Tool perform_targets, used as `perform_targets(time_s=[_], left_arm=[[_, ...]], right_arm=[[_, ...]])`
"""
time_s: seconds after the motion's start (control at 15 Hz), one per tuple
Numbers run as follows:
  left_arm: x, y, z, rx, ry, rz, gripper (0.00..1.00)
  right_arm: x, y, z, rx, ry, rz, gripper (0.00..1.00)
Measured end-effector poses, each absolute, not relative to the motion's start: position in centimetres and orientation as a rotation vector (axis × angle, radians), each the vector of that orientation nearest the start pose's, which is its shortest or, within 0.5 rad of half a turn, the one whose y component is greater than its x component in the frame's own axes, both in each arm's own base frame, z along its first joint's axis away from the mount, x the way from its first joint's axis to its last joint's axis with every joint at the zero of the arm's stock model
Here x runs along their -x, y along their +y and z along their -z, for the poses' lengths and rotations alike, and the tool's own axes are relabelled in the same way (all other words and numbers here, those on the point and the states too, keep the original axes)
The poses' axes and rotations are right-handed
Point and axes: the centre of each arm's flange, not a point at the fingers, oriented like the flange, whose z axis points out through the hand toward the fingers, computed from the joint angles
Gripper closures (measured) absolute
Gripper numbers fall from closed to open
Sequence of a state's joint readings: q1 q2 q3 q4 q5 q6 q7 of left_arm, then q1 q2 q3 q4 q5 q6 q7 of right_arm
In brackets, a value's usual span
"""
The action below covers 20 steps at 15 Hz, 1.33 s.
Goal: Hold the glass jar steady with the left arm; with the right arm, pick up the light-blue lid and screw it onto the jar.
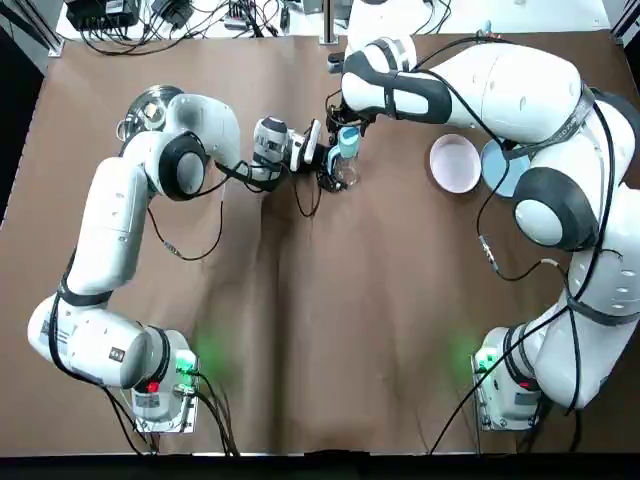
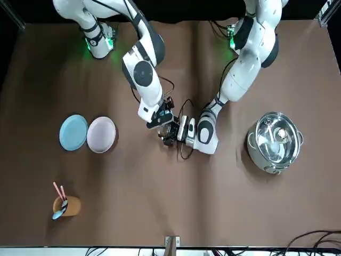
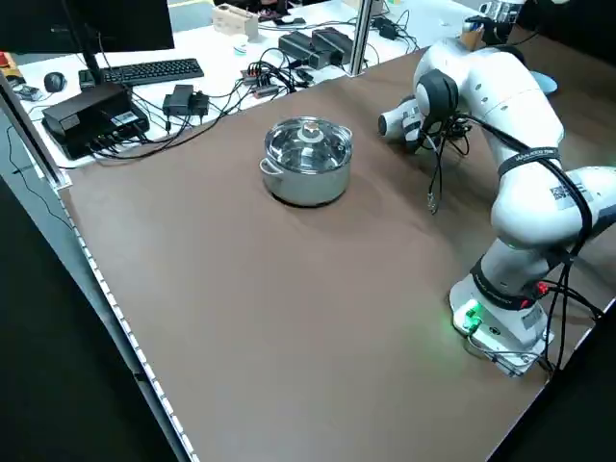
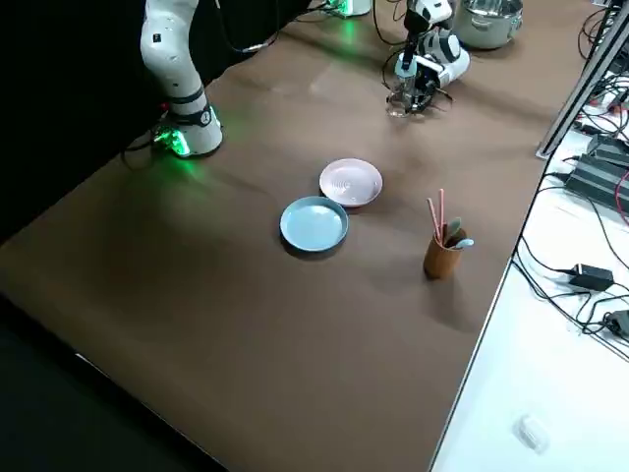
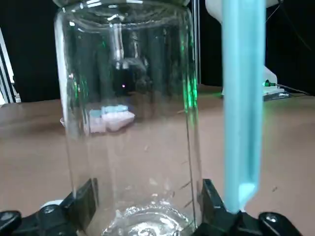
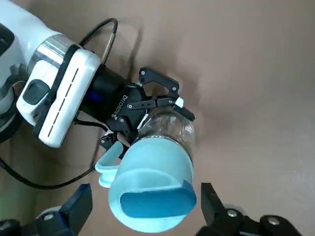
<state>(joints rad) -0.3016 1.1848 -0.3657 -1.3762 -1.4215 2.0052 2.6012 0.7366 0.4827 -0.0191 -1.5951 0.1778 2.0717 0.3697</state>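
The right wrist view looked down on the light-blue lid [image 6: 150,189] on top of the glass jar [image 6: 172,128], near the middle of the table [image 6: 246,59]. The left wrist view missed this (it caught only a light-blue strip [image 5: 241,98] hanging upright beside the clear wall). The left hand [image 5: 147,199] was clamped on the jar low down, a finger against each side, while the right hand [image 6: 145,196] hovered over the lid with fingers spread wide, a sliver of table showing beside the lid, grasping nothing.
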Motion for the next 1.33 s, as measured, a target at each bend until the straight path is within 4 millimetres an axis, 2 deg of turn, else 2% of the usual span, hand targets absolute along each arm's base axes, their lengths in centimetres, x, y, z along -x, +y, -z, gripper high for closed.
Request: perform_targets(time_s=[0.4,0.47,0.53,0.6,0.8,1.33], left_arm=[[-53.66,-43.75,-4.49,-0.983,-1.478,-0.994,0.07],[-53.66,-43.75,-4.49,-0.983,-1.478,-0.994,0.07],[-53.66,-43.75,-4.49,-0.983,-1.478,-0.994,0.07],[-53.66,-43.75,-4.49,-0.983,-1.478,-0.994,0.07],[-53.66,-43.75,-4.49,-0.983,-1.478,-0.994,0.07],[-53.67,-43.77,-4.5,-0.986,-1.476,-0.991,0.07]], right_arm=[[-50.49,45.52,-34.61,3.0,-0.385,-0.142,0.06],[-50.49,45.52,-34.61,3.001,-0.378,-0.143,0.14],[-50.49,45.52,-34.61,3.002,-0.373,-0.143,0.17],[-50.51,45.5,-34.62,3.005,-0.35,-0.143,0.25],[-50.55,45.48,-34.63,3.012,-0.297,-0.145,0.27],[-50.63,45.48,-34.81,3.033,0.093,-0.159,0.3]])
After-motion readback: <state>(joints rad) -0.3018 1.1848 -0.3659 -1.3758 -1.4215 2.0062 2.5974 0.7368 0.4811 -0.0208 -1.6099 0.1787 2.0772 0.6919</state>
